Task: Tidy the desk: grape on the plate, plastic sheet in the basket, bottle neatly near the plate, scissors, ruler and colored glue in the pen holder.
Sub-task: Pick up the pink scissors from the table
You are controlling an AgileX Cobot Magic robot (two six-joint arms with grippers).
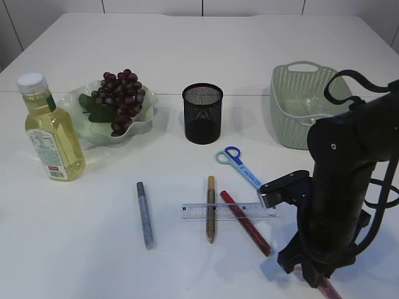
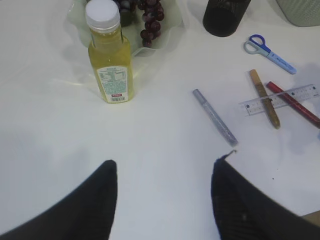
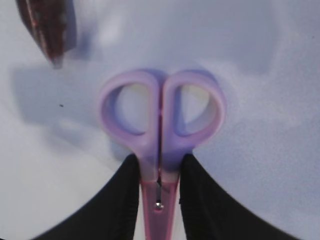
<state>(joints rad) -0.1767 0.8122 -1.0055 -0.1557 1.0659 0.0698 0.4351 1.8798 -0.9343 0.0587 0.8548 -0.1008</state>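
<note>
My right gripper point(image 3: 160, 160) is shut on purple-handled scissors point(image 3: 149, 145) just below the finger rings, low over the table; their pink blade end point(image 1: 330, 289) pokes out under the arm. The left gripper point(image 2: 165, 165) hangs open over bare table, holding nothing. Grapes point(image 1: 120, 96) lie on the pale green plate point(image 1: 146, 124), with the yellow bottle point(image 1: 53, 134) upright to its left. Blue scissors point(image 1: 240, 165), a clear ruler point(image 1: 262, 212) and silver point(image 1: 145, 215), gold point(image 1: 211, 208) and red point(image 1: 246, 223) glue pens lie before the black pen holder point(image 1: 202, 113). A clear sheen shows inside the basket point(image 1: 283, 112); whether it is the plastic sheet I cannot tell.
The ruler lies across the gold and red pens. A red pen tip point(image 3: 47, 25) shows just beyond the purple scissors. The right arm point(image 1: 340, 187) stands at the table's front right, in front of the basket.
</note>
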